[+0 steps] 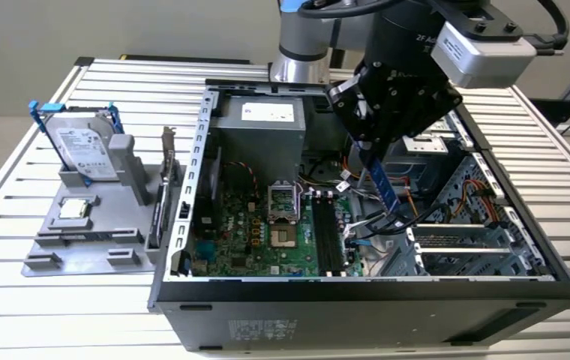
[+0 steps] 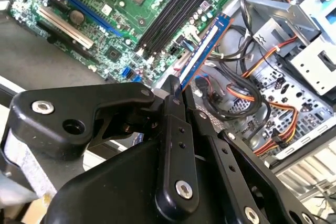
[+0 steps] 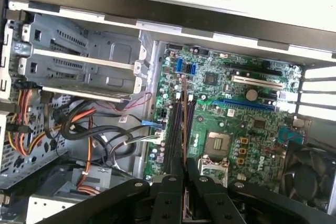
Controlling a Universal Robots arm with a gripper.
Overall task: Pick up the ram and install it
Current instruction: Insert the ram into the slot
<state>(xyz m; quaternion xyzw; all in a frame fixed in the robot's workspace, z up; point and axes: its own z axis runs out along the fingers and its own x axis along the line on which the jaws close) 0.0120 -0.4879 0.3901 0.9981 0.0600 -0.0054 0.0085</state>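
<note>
The gripper (image 1: 370, 150) hung over the open computer case (image 1: 365, 307), which stood on the slatted tabletop (image 1: 45, 322); its fingers (image 2: 176, 124) were clamped on one end of the ram (image 2: 202, 51), with no gap to see between them and the stick. The ram was a long, narrow blue board with a white label along its side; in the exterior view it pointed downward at a slight tilt, with its free end low inside the case. It was in the air and not seated. Its free end was just beside the black memory slots (image 1: 327, 236), on the exterior view's right of them, above a bundle of cables (image 2: 247, 77) at the edge of the green motherboard (image 1: 245, 232). In the first wrist view the stick was seen edge-on as a thin line running out from between the fingers, along the direction of the slots; the slots looked unfilled. The processor socket (image 1: 280, 217) lay on the other side of the slots, and a grey power supply box (image 1: 260, 124) sat at the far end of the case. On the exterior view's left of the case a grey tray (image 1: 75, 255) rested on the tabletop; it carried an upright hard drive (image 1: 85, 150), a square silver processor chip (image 1: 73, 210) and a card (image 1: 170, 176) with a metal bracket standing on its edge, close to the case wall.
</note>
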